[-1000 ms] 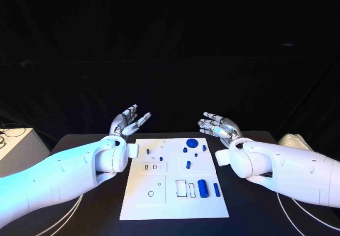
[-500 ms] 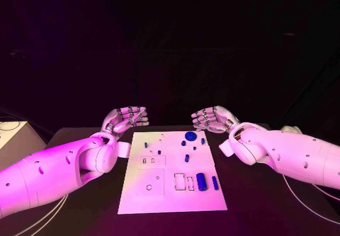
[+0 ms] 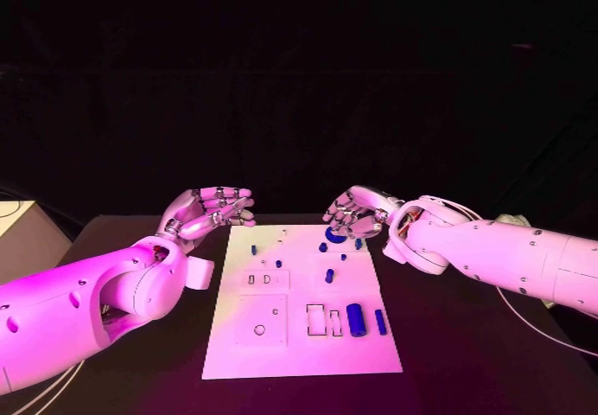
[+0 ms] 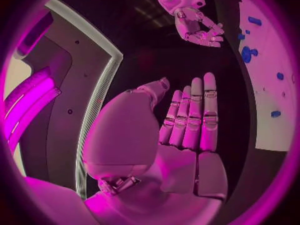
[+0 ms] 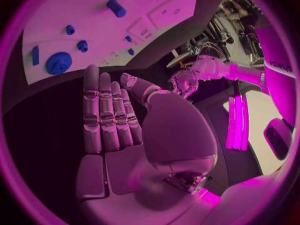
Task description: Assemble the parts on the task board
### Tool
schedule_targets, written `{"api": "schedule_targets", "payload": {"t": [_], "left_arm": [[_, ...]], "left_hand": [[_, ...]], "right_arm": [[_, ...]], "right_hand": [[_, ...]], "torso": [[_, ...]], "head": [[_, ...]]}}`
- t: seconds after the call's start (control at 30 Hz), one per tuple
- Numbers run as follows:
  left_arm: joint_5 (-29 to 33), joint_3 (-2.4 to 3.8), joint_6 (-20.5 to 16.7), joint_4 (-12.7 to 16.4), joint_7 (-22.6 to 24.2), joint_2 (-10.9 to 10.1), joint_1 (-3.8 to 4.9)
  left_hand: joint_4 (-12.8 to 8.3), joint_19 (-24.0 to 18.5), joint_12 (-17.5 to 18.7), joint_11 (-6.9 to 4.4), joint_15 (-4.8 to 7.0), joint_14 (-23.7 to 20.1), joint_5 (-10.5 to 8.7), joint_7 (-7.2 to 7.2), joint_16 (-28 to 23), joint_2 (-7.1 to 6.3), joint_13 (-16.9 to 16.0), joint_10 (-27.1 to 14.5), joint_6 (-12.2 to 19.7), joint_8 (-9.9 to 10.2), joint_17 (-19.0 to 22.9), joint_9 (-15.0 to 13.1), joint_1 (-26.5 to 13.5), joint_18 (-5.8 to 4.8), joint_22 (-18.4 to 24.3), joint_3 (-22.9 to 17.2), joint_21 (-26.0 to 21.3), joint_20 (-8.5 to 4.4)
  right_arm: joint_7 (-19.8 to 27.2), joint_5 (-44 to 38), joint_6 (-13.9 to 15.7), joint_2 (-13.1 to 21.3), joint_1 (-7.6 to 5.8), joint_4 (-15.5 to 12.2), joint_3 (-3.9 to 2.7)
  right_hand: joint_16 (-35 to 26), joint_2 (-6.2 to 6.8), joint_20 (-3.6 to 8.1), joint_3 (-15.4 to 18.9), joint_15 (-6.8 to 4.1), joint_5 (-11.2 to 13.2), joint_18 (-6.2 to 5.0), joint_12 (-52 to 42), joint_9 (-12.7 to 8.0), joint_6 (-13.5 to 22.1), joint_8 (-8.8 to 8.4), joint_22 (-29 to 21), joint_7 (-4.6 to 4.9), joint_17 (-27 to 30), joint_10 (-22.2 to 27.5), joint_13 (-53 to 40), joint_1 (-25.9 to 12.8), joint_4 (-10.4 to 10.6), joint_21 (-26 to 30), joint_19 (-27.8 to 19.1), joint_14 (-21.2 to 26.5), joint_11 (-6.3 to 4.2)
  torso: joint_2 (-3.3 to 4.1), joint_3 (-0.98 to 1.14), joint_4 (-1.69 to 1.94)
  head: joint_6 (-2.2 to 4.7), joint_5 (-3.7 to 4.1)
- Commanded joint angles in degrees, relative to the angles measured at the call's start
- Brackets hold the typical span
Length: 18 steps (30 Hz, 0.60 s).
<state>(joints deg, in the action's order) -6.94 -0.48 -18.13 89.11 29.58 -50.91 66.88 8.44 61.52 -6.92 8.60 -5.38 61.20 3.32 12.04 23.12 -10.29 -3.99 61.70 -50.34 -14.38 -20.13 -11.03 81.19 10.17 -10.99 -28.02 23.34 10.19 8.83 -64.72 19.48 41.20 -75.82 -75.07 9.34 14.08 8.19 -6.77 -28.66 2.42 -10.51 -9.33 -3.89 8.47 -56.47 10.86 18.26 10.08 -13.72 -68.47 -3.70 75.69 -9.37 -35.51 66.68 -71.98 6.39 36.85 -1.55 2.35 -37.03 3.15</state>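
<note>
The white task board (image 3: 281, 346) lies in the middle of the black table. A blue gear (image 3: 335, 234) sits near its far edge, with several small blue pegs (image 3: 329, 276) around it. A thick blue cylinder (image 3: 355, 320) and a thin blue bar (image 3: 380, 322) lie at the near right. My left hand (image 3: 209, 210) hovers beside the board's far left corner and holds nothing. My right hand (image 3: 359, 213) hovers just above the gear, also holding nothing. In the wrist views each hand (image 4: 181, 135) (image 5: 119, 120) has its fingers straight and side by side. The gear (image 5: 58, 63) lies beyond the right fingertips.
A white box (image 3: 13, 226) stands off the table's left side. A pale object (image 3: 518, 223) lies at the far right behind my right arm. Empty slots (image 3: 315, 320) are cut into the near half of the board.
Both hands have turned from raised, spread fingers to a level pose and moved left. The right hand has come over the board's far end by the gear.
</note>
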Motion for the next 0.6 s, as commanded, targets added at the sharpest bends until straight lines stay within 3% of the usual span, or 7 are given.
{"api": "schedule_targets", "payload": {"t": [0.03,0.13,0.33,0.4,0.5,0.53,0.6], "left_arm": [[-0.8,0.1,1.9,1.8,-0.2,-1.1,0.47],[-0.7,0.11,2.0,3.6,-0.6,-2.3,0.79],[-0.6,0.12,2.7,6.0,-1.2,-3.9,1.15],[-0.6,0.13,2.9,6.6,-1.5,-4.4,1.23],[-0.6,0.13,3.2,7.2,-1.7,-4.8,1.34],[-0.6,0.14,3.3,7.4,-1.9,-4.9,1.38],[-0.6,0.14,3.5,7.5,-2.0,-5.1,1.44]], "left_hand": [[-0.9,1.4,0.7,-0.01,0.77,-0.3,-0.28,-0.17,4.3,-0.12,-0.1,0.8,-0.3,-0.1,-3.5,-0.4,-1.6,0.02,-2.6,-0.4,4.5,-0.84],[-2.0,1.0,1.2,-0.34,1.09,-1.6,-0.15,-0.42,10.6,-0.15,-0.1,1.3,-0.3,-0.2,-8.2,-1.1,-2.8,0.06,-6.4,-1.7,10.6,-1.37],[-2.8,-0.3,1.7,-0.58,1.47,-2.6,-0.23,-0.37,17.2,-0.52,-0.2,1.5,0.0,-0.2,-12.4,-1.8,-4.0,0.14,-10.6,-3.1,17.2,-1.47],[-2.9,-0.9,1.8,-0.56,1.41,-3.2,-0.23,-0.36,17.7,-0.69,-0.2,1.5,0.0,-0.3,-12.8,-1.9,-4.2,0.16,-11.2,-3.3,18.1,-1.42],[-3.0,-1.5,1.9,-0.46,1.28,-4.1,-0.22,-0.26,17.9,-0.84,-0.2,1.2,0.2,-0.2,-12.9,-2.0,-4.4,0.15,-11.6,-3.4,18.7,-1.31],[-3.0,-1.6,2.0,-0.41,1.23,-4.3,-0.23,-0.21,17.9,-0.89,-0.1,1.2,0.3,-0.2,-12.9,-2.0,-4.5,0.15,-11.8,-3.4,18.9,-1.27],[-3.1,-2.0,2.1,-0.25,1.11,-4.7,-0.23,-0.01,18.0,-1.04,-0.1,0.8,0.7,0.0,-13.0,-2.0,-4.7,0.15,-12.0,-3.4,19.3,-1.16]], "right_arm": [[-4.9,-12.9,-1.0,-0.2,-0.49,-0.4,-0.03],[-6.7,-17.2,-0.9,-0.3,-0.96,-0.8,-0.03],[-8.5,-22.4,-1.8,-0.6,-1.38,-0.7,-0.03],[-8.7,-23.1,-1.6,-0.8,-1.43,-0.6,-0.03],[-8.9,-23.4,0.0,-0.8,-1.48,-0.6,-0.02],[-8.9,-23.3,0.8,-0.8,-1.49,-0.6,-0.02],[-9.1,-23.3,2.1,-0.7,-1.5,-0.6,-0.02]], "right_hand": [[6.9,2.77,1.42,-4.0,-2.69,0.1,0.79,0.2,1.4,-3.2,-0.32,19.8,-1.51,-10.8,-5.0,-0.3,-1.7,1.1,-19.7,7.1,-8.4,-1.96],[10.6,3.87,1.82,-5.3,-3.17,0.0,2.62,0.2,2.3,-3.5,-0.38,32.7,-1.81,-15.5,-5.7,-0.5,-2.4,2.1,-29.3,10.9,-9.5,-2.32],[14.2,5.11,2.09,-6.0,-3.53,0.0,3.65,0.3,3.4,-3.4,-0.44,40.5,-2.28,-19.5,-6.2,-0.7,-2.9,3.3,-35.1,12.8,-9.8,-2.71],[14.5,5.45,2.14,-6.3,-3.54,-0.2,3.34,0.4,3.5,-3.0,-0.64,39.0,-2.42,-19.9,-5.6,-0.5,-2.9,3.5,-34.3,12.1,-9.4,-2.75],[11.2,7.01,1.77,-8.2,-3.08,-0.7,0.8,0.5,3.8,-0.9,-1.72,25.1,-2.34,-20.3,-1.1,0.1,-2.2,3.1,-24.4,4.9,-3.6,-1.97],[10.9,7.22,1.76,-8.2,-3.17,-0.6,0.7,0.5,3.9,-0.7,-1.81,24.7,-2.38,-20.5,-0.8,0.1,-2.1,3.1,-24.0,4.5,-3.2,-1.91],[12.2,7.85,1.02,-6.4,-1.57,-0.4,-0.79,0.2,4.4,0.4,-2.44,17.9,-2.45,-25.8,0.7,-0.1,-1.6,2.4,-18.2,-1.2,3.7,-0.93]], "torso": [[1.59,-0.35,0.28],[2.28,-0.52,0.43],[3.32,-0.86,0.96],[3.74,-0.99,1.15],[4.04,-1.12,1.42],[4.07,-1.16,1.47],[4.19,-1.19,1.58]], "head": [[0.39,0.47],[0.49,0.96],[0.75,1.78],[0.79,2.06],[0.76,2.41],[0.75,2.45],[0.71,2.66]]}}
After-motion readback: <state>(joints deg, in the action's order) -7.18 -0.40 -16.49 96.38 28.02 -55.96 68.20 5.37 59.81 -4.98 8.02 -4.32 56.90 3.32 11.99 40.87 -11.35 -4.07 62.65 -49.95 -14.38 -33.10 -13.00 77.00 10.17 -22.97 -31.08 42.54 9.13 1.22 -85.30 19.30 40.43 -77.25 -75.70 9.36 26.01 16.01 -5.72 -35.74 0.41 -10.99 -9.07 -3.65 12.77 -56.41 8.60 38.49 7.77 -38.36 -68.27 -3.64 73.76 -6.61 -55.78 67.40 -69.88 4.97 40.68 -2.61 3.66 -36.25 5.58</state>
